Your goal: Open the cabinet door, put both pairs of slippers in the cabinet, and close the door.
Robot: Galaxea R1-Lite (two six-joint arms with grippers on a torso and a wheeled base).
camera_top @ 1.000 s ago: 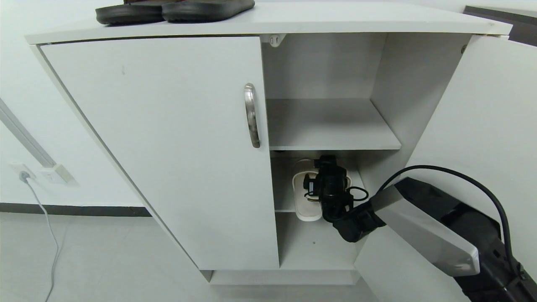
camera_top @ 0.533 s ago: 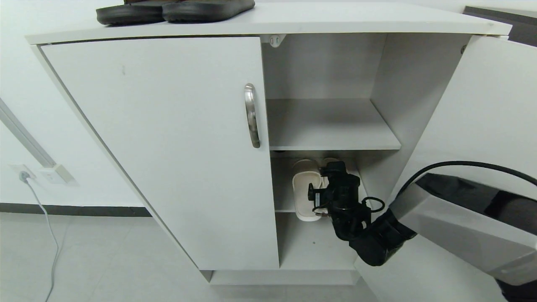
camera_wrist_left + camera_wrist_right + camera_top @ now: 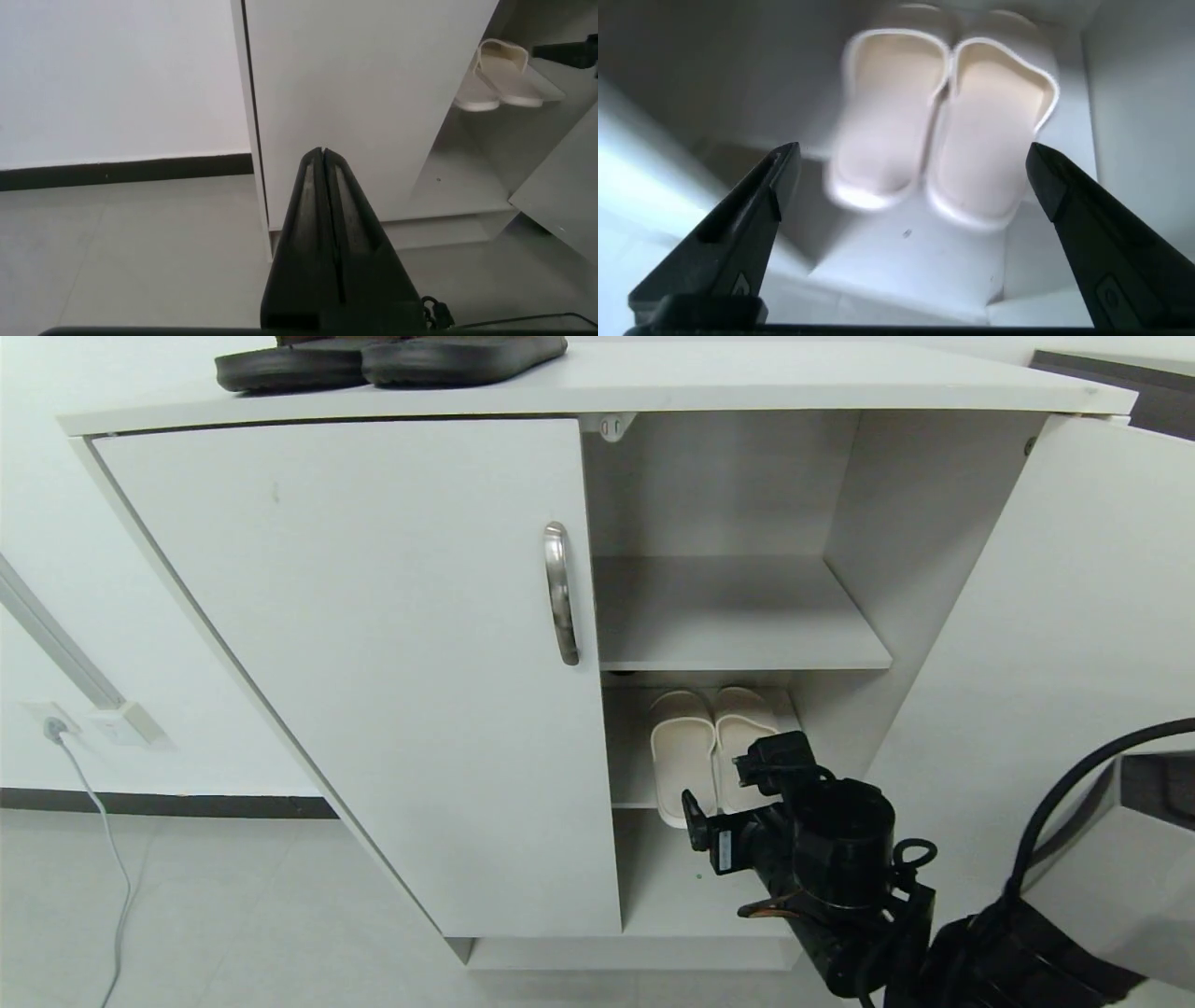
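Above, dark slippers (image 3: pixel 387 359) atop cabinet (image 3: pixel 840 383), left gripper (image 3: pixel 322 157) closed.

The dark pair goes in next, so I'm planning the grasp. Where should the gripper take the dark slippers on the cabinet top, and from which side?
Probably at their near ends, where the two meet, coming from the front and above. The dark slippers lie flat, side by side and touching, close to the front edge of the cabinet top.
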